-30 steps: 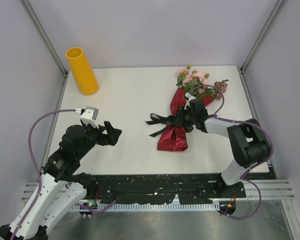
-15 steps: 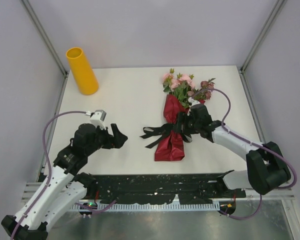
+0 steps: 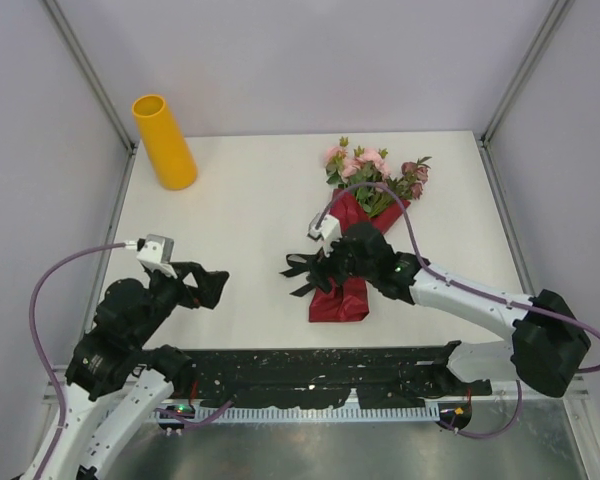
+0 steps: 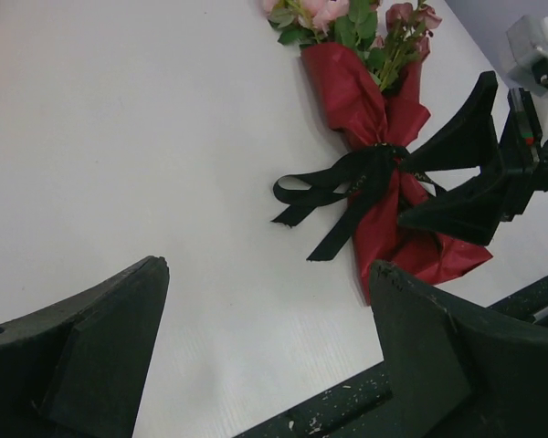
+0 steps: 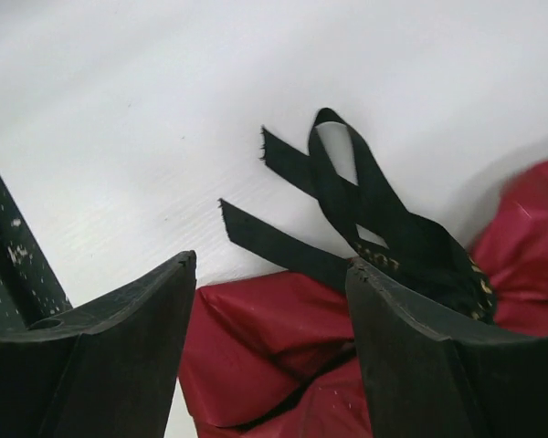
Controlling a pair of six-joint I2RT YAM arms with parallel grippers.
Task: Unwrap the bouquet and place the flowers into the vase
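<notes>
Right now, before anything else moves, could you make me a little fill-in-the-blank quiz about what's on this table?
The paper round the bouquet is dark ____. The ribbon tied round it is ____. The vase stands in the far ____ corner of the table. The right gripper hangs by the ribbon with its jaws ____.
Missing words: red, black, left, open.

Top view: right gripper hides the middle of the bouquet. Left wrist view: upper edge crops flowers. Right wrist view: edges crop wrapping paper.
</notes>
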